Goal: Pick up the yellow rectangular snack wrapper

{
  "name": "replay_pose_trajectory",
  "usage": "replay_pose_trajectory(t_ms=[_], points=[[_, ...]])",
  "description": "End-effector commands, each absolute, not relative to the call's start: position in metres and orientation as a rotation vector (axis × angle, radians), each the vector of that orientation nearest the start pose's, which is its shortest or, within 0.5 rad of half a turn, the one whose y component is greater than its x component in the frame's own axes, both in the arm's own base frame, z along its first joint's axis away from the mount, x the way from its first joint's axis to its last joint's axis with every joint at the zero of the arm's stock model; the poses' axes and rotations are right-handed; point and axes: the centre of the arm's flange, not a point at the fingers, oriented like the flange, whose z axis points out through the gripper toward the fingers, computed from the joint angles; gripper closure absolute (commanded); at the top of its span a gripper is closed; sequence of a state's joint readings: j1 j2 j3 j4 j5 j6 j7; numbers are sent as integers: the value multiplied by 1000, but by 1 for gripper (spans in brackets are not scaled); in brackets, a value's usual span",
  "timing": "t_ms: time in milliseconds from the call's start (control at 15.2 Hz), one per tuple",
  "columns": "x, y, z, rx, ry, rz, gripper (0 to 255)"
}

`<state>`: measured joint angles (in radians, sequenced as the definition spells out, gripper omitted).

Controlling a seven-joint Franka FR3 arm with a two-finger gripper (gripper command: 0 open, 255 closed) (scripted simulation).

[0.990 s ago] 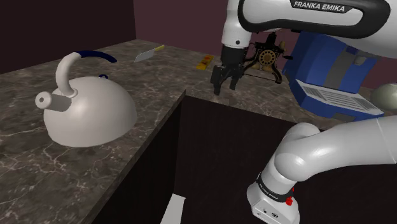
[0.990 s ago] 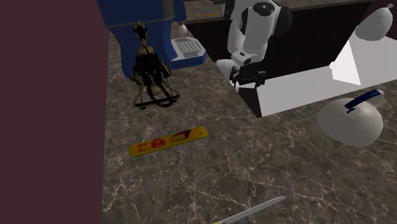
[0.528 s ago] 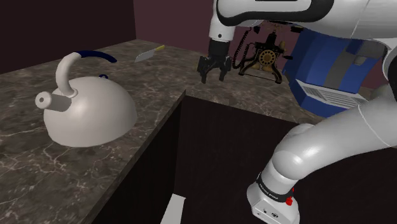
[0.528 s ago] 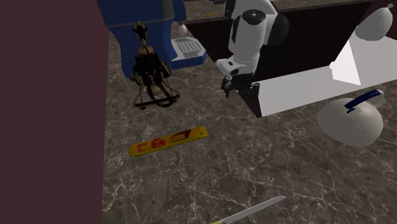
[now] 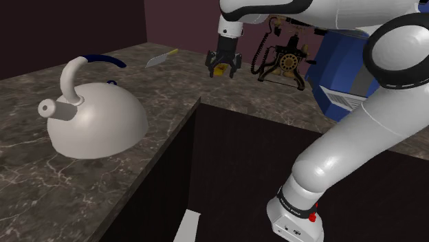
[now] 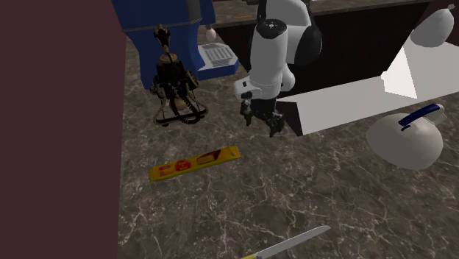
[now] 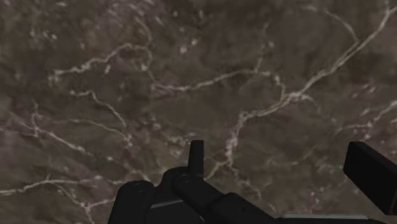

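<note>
The all-black tool (image 6: pixel 262 125) (its fingers spread apart) hovers over the dark marbled worktop (image 6: pixel 331 199) near the flat yellow rectangular snack wrapper (image 6: pixel 195 163).

All three views are dim and evenly lit. The dark veined marble surface (image 6: pixel 221 206) stays murky. The white domed kettle (image 5: pixel 96 120) is brightest on top and greyer low down. The dark sunken recess (image 5: pixel 240 158) looks nearly black.
</note>
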<state>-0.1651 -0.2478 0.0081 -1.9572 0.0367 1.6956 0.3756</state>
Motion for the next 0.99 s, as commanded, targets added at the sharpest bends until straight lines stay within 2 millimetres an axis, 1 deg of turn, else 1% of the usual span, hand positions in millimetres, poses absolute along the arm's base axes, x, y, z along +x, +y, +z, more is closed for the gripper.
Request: replay_pose_trajectory(t_ms=[0, 462, 924], points=[[495, -90, 582, -2971, 908, 19, 0], [552, -160, 586, -2863, 1182, -9, 0], [595, -239, 590, -2731, 1444, -37, 0]])
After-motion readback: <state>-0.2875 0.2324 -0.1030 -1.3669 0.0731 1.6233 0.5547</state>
